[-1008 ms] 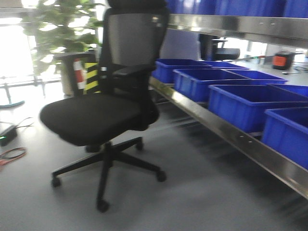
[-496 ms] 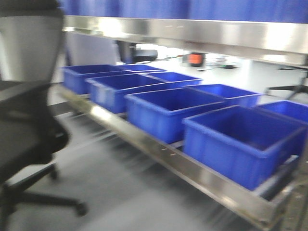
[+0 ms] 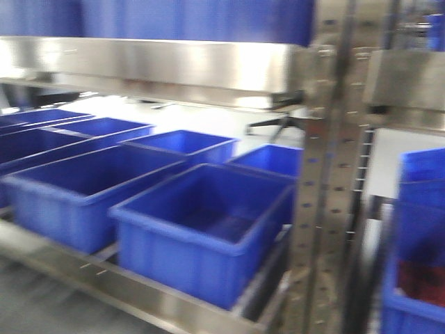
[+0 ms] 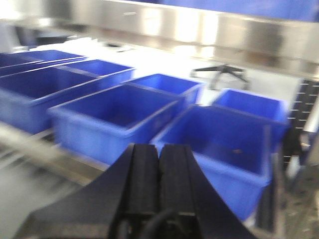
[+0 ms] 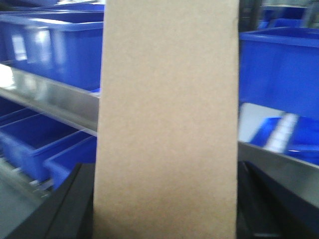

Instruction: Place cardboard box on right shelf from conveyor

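The robot had swung from the black chair to shiny steel shelves (image 3: 174, 66) and blue plastic bins (image 3: 208, 229), so placing looked near. The right jaws gripped the plain tan cardboard box (image 5: 167, 124) upright. The left jaws were closed, empty.

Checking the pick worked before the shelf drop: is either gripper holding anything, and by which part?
The right gripper holds the cardboard box, fingers on its two long sides at the end nearest the camera. The left gripper is shut, empty.
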You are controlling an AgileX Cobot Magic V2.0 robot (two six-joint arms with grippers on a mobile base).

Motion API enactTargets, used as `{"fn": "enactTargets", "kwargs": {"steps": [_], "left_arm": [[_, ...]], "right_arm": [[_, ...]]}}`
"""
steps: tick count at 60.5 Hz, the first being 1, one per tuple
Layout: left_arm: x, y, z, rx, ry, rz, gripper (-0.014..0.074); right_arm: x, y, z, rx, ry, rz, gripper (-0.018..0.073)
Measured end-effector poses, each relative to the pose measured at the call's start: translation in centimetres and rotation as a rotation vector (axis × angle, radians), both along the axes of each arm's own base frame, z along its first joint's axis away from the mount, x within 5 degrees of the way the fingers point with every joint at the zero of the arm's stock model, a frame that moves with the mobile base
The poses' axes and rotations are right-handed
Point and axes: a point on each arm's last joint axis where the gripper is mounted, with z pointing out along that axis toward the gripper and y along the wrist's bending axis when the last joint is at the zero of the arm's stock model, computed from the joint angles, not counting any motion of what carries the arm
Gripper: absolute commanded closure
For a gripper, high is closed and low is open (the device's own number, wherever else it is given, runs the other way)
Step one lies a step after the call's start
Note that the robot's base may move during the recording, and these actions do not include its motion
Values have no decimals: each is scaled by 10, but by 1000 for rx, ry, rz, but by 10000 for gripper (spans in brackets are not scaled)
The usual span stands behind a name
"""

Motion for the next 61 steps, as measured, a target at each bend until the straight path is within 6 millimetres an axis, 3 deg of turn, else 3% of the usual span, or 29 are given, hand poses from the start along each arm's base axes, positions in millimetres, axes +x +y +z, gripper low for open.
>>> {"fn": "enactTargets", "kwargs": {"steps": [61], "left_arm": [[0, 0, 0, 0, 0, 0, 713]], "right_arm": [[0, 0, 0, 0, 0, 0, 359]]}}
